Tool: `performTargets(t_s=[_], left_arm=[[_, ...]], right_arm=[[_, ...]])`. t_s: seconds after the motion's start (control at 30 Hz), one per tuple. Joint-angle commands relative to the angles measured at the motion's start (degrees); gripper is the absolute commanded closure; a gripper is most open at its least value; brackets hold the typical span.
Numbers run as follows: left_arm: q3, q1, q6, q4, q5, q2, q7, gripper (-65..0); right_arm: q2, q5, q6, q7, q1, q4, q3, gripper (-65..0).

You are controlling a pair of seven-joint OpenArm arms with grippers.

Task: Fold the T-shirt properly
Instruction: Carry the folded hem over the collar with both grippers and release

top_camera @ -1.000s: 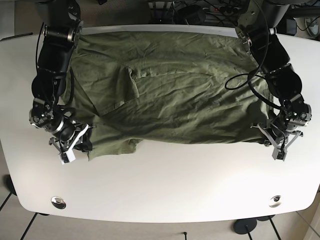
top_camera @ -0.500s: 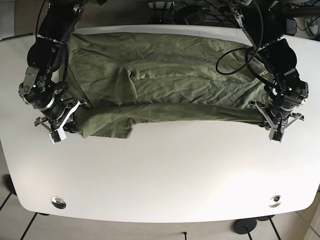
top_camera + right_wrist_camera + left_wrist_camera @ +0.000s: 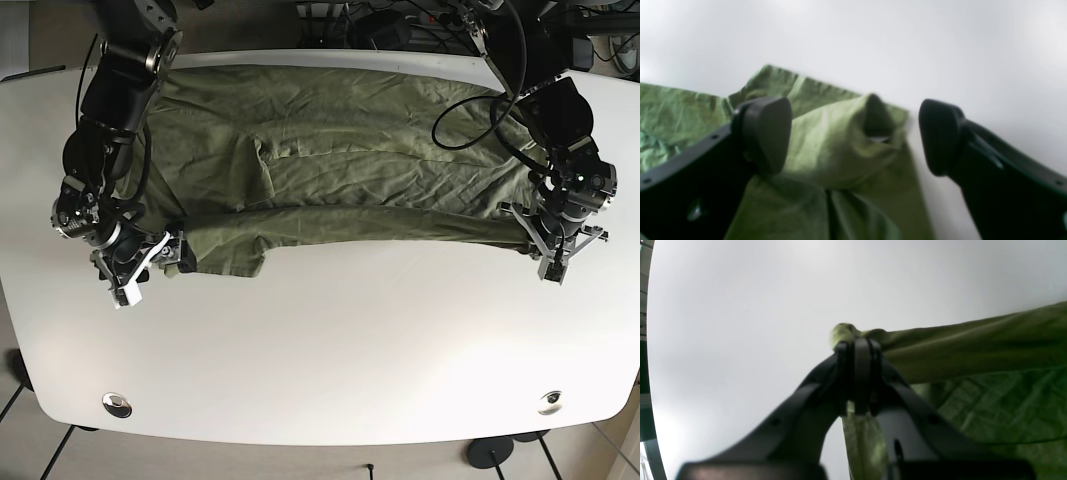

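An olive-green T-shirt (image 3: pixel 350 150) lies spread across the far half of the white table (image 3: pixel 330 350). Its near edge is doubled back in a long roll running from side to side. At the right end of that roll, my left gripper (image 3: pixel 548 255) is shut on the fabric. The left wrist view shows its jaws pinched together (image 3: pixel 857 346) around a bunched corner of the T-shirt (image 3: pixel 973 350). My right gripper (image 3: pixel 140 268) is at the roll's left end. In the right wrist view its fingers (image 3: pixel 766 133) are wide apart over the cloth (image 3: pixel 826 143), so the gripper (image 3: pixel 853 135) is open and holds nothing.
Two round metal discs (image 3: pixel 117 404) (image 3: pixel 550 402) are set into the table near its front edge. Cables and equipment (image 3: pixel 400 25) crowd the space behind the far edge. White tabletop stretches from the shirt to the front edge.
Both grippers carried the shirt's near edge toward the back, forming the roll. Since half a second ago the right gripper has opened, let go of the cloth and shifted slightly. The left gripper stayed put.
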State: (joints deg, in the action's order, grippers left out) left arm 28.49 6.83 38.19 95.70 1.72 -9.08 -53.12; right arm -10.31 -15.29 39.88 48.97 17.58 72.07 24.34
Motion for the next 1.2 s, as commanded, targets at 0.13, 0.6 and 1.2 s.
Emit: performTargets(t_s=[0.13,0.6,1.2], left_arm=[[0.04,1.39,-0.26,0.87,-0.27,-0.72,1.04,0.0],[0.39,1.65,1.81,4.12,-0.35,1.74,1.04,0.0],[7.6,-15.14,1.81,11.77,-0.27,2.18,0.86,0.0]], right_arm=[[0.68,-0.76,0.12,-1.45,2.42,-1.61,0.15,-44.4],[0.68,-0.93,0.12,2.15,-3.12,17.82,0.67,-1.7],[4.72,-3.57,0.12,17.45,-27.65,43.14,17.46,-1.7]])
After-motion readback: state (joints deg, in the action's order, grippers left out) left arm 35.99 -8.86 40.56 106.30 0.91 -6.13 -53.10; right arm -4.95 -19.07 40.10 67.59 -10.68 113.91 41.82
